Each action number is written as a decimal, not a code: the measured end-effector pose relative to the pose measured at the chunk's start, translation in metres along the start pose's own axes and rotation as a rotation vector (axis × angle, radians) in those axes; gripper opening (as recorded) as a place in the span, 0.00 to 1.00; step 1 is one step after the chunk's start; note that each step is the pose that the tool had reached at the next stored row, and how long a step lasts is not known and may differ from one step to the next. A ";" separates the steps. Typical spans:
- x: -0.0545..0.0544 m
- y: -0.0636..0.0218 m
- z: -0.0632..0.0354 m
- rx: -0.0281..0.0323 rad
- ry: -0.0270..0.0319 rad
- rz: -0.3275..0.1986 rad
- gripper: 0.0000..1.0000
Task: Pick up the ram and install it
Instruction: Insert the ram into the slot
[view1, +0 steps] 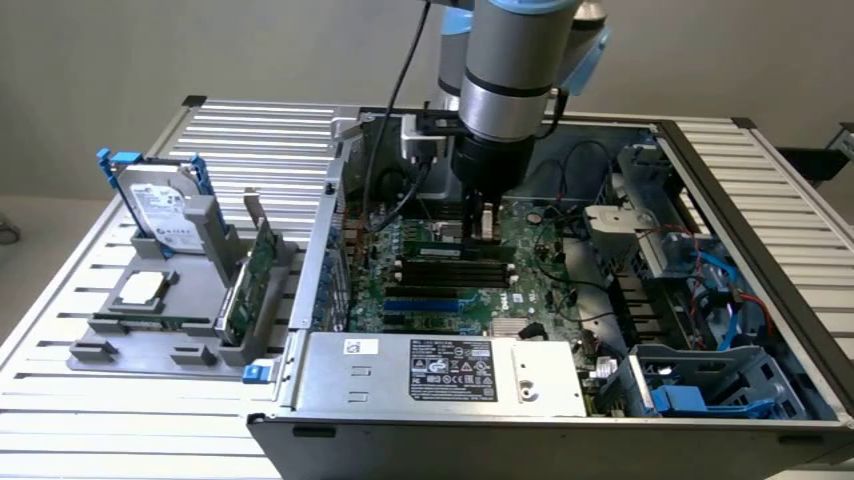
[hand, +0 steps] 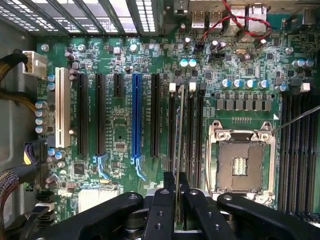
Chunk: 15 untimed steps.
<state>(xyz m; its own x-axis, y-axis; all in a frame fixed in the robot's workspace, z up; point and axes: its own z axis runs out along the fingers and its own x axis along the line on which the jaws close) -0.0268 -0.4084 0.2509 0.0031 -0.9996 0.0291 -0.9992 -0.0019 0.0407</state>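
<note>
The ram (hand: 180, 130) is a thin green stick seen edge-on in the wrist view, running between two black memory slots (hand: 172, 125) of the motherboard (hand: 120, 135). My gripper (hand: 178, 202) is shut on its near end, one black finger on each side. In the exterior view the gripper (view1: 483, 228) hangs straight down inside the open computer case (view1: 747, 230), just above the black memory slots (view1: 454, 268), and the ram (view1: 487, 222) shows as a long green stick below the fingers, reaching out to their left. Whether the stick touches a slot I cannot tell.
The empty CPU socket (hand: 240, 162) lies beside the slots, and long black and blue expansion slots (hand: 136, 115) lie on the other side. On the exterior view's left, a grey fixture (view1: 147, 335) holds a silver hard drive (view1: 167, 210) and a green expansion card (view1: 254, 285). The power supply (view1: 441, 372) fills the case front.
</note>
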 end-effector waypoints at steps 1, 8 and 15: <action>0.000 0.0000 0.0018 0.0000 -0.0001 0.001 0.14; 0.000 -0.0003 0.0146 0.0003 -0.0060 0.000 0.14; 0.000 -0.0001 0.0249 0.0004 -0.0115 0.000 0.14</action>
<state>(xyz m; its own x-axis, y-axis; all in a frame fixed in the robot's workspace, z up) -0.0276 -0.4090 0.2260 0.0022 -0.9998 0.0176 -0.9992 -0.0015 0.0403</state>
